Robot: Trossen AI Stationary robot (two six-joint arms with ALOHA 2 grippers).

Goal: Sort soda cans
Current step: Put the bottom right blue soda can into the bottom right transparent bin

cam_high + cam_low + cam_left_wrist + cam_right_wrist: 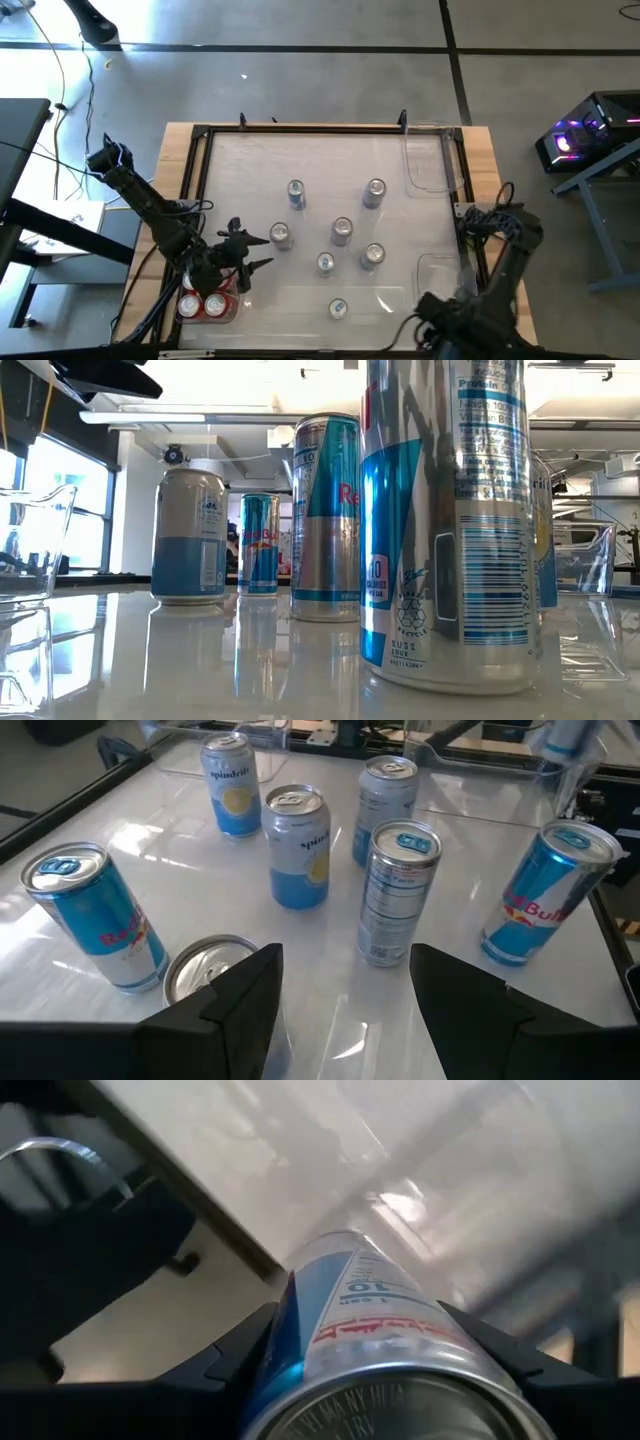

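Several silver and silver-blue soda cans [342, 230] stand upright on their bases on the white table top. Several red cans [202, 304] stand in a clear bin at the near left corner. My left gripper [245, 252] hovers open just left of the standing group. In its wrist view the left gripper [345, 1010] faces the cans, and one can's silver top [205, 968] shows beside a finger. My right gripper [428, 314] is at the near right edge, shut on a silver-blue can [360, 1320]. My right gripper pinches the silver-blue can by its body [330, 1342] between the two fingers, one on each side. The can lies along the fingers with its top rim [390, 1410] toward the wrist. It is lifted clear, over the table's edge.
Clear plastic bins sit at the far right [430, 160] and near right [440, 275] of the table. A black frame [300, 128] runs round the table top. In the low view one can [450, 520] stands close to the camera, with others [190, 535] behind.
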